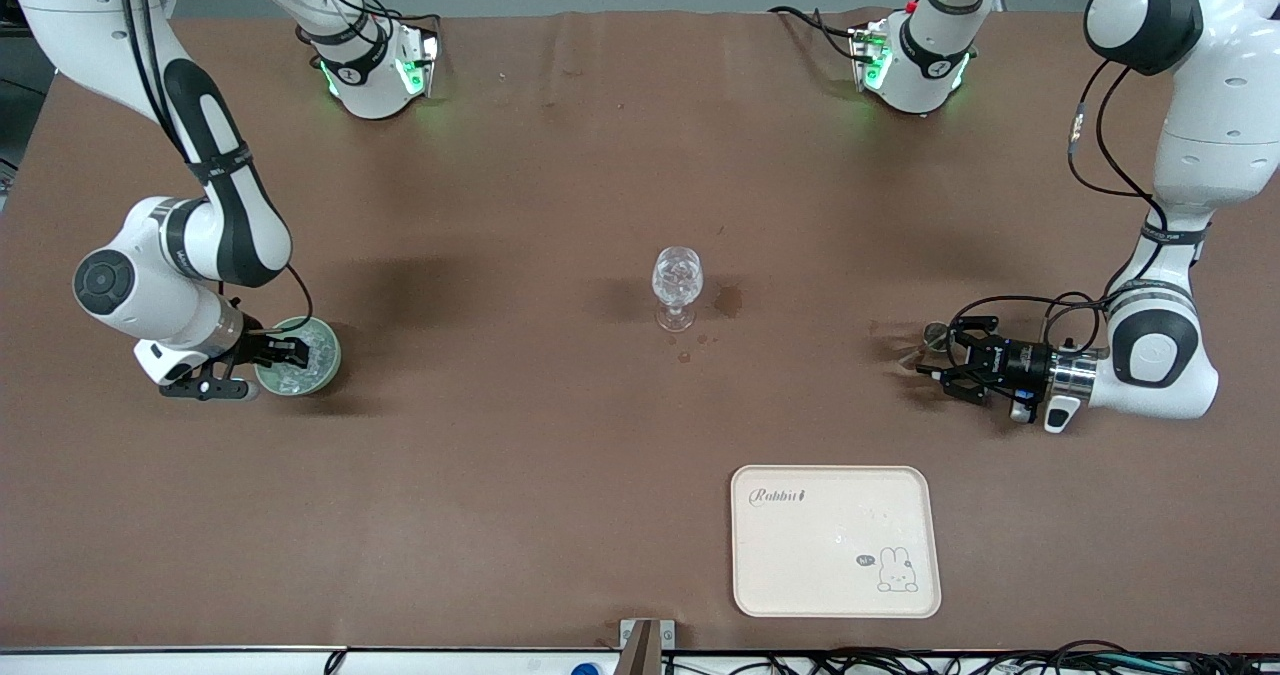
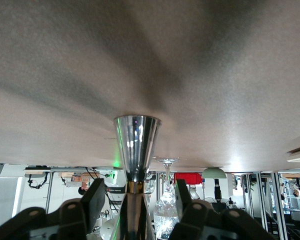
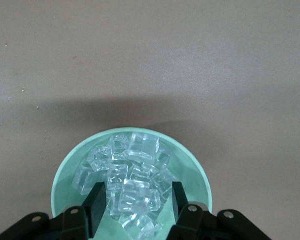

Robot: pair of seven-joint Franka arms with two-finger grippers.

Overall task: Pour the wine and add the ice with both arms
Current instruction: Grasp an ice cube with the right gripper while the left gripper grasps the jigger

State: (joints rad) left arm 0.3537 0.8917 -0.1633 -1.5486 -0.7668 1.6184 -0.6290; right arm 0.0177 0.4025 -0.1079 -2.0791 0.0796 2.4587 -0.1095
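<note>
The ice [image 3: 132, 192] is a heap of clear, glassy cubes in a pale green bowl [image 3: 70, 167] at the right arm's end of the desk [image 1: 500, 475]. The right claw [image 3: 135, 205] stands wide over the cubes (its fingertips are in view). The left claw [image 2: 135, 200] is closing around a shiny metal cup [image 2: 136, 145], its lower part hidden.
</note>
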